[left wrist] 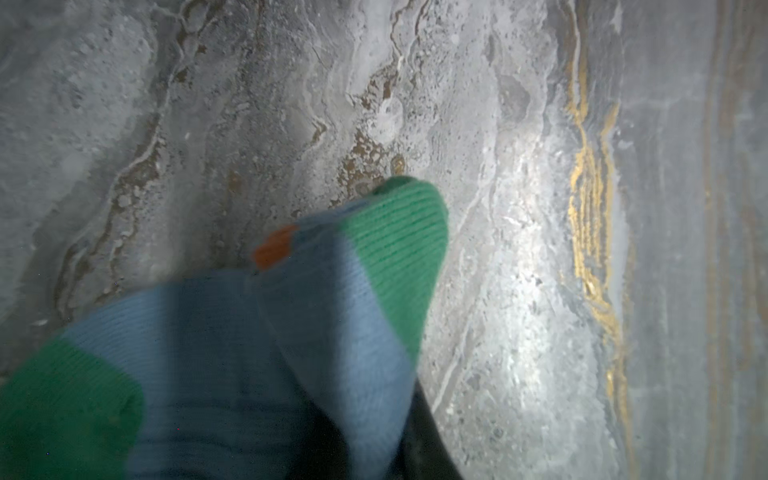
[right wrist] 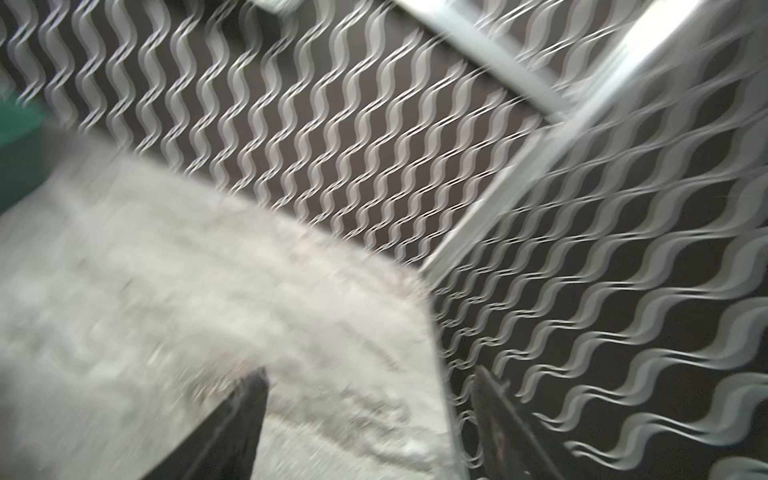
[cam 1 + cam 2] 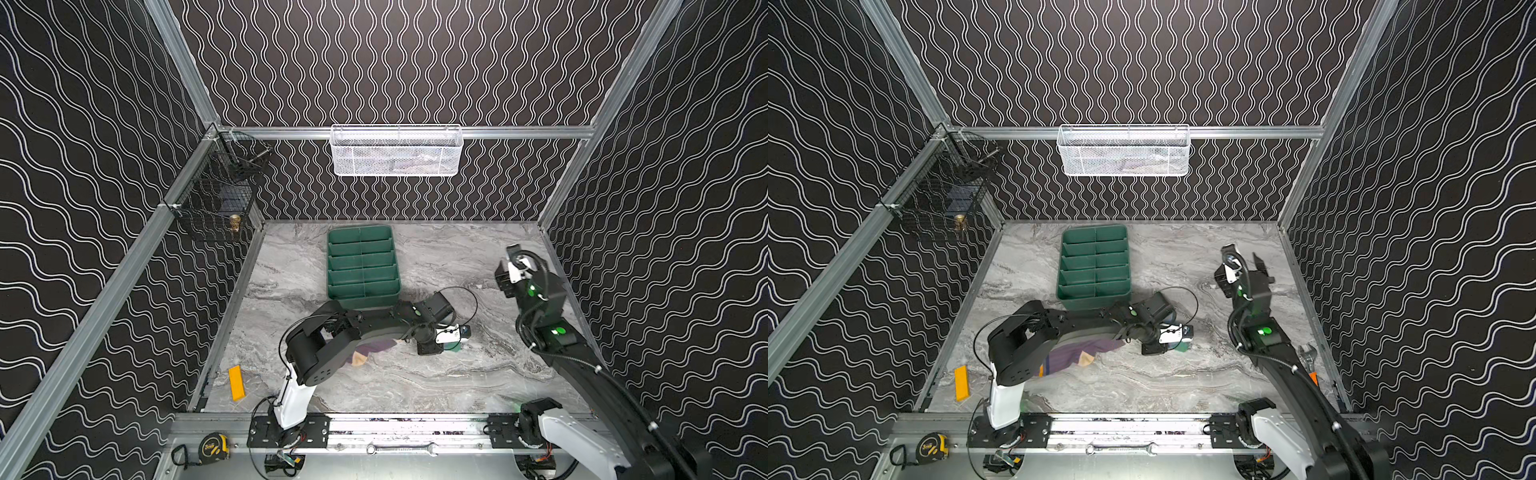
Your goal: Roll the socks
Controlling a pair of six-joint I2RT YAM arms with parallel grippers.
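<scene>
Under your left arm (image 3: 365, 328) the ribbed purple sock (image 3: 1077, 352) stretches sideways across the table, striped cuff leftward; your left gripper (image 3: 436, 348) pinches the bunched blue-green sock (image 1: 332, 299), your right gripper (image 2: 370, 382) gapes empty.

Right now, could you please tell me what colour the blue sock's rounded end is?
Green; the blue sock's rounded end shows best in the left wrist view.

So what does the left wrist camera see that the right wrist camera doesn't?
Only the left wrist camera shows the blue sock, green-tipped with an orange patch. Only the right wrist camera shows the wavy-patterned wall, a metal frame post, a corner of the green tray and the open, empty right claw. Both show the grey marble table.
</scene>
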